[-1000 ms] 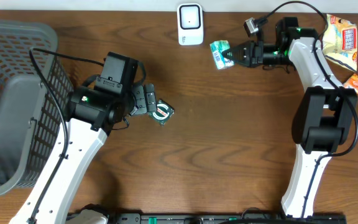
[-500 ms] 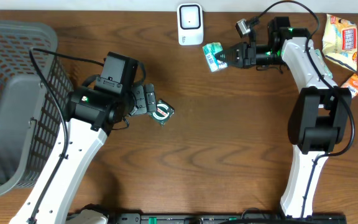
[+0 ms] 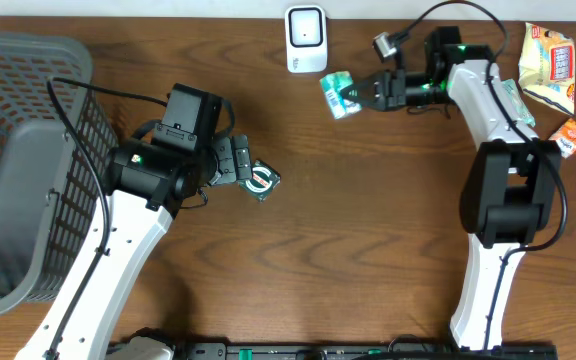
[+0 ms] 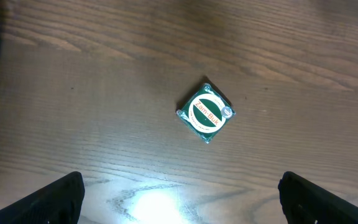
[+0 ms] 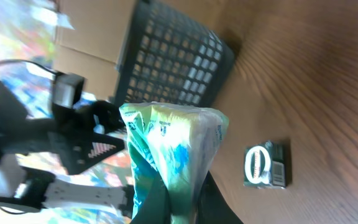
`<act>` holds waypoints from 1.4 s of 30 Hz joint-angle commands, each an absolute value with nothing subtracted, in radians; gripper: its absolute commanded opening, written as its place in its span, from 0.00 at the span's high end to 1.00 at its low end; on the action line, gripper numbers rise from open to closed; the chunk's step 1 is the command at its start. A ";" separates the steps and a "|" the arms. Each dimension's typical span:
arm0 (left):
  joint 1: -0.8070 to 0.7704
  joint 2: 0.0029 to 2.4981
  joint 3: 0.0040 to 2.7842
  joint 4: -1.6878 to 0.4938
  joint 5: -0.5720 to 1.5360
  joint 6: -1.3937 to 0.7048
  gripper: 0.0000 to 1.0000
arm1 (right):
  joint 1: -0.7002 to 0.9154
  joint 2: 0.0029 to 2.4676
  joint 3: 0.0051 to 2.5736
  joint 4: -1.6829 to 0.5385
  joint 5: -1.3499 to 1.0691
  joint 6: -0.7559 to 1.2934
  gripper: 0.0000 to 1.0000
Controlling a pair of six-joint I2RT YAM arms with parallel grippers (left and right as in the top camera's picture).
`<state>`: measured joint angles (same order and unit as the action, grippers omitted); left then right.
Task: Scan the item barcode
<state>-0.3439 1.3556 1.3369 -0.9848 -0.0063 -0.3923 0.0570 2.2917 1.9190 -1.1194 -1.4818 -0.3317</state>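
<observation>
text: "Zam-Buk" | on: round label of green square packet point(image 4: 206, 112) | other print: unreadable

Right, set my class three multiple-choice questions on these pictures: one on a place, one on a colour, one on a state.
1. Where is the white scanner? A. on the floor B. at the table's far edge C. in a gripper
2. The packet in the right gripper is mainly: A. red B. green C. black
3. The left gripper is: A. open, off the square sachet B. shut on it C. out of view
Answers: B, it stands by the far edge; B, green wrapper; A, jaws wide apart, sachet lying free.
</observation>
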 commanded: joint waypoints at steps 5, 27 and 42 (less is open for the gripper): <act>-0.342 1.352 1.352 -0.987 -0.016 -0.387 0.02 | 0.168 2.283 1.918 -1.063 -0.920 -0.157 0.99; -0.342 1.352 1.352 -0.987 -0.016 -0.387 0.02 | 0.504 2.282 2.067 -0.843 0.354 -0.353 0.99; -0.342 1.352 1.352 -0.987 -0.016 -0.387 0.02 | 0.480 2.294 2.067 -0.437 0.363 -0.512 0.99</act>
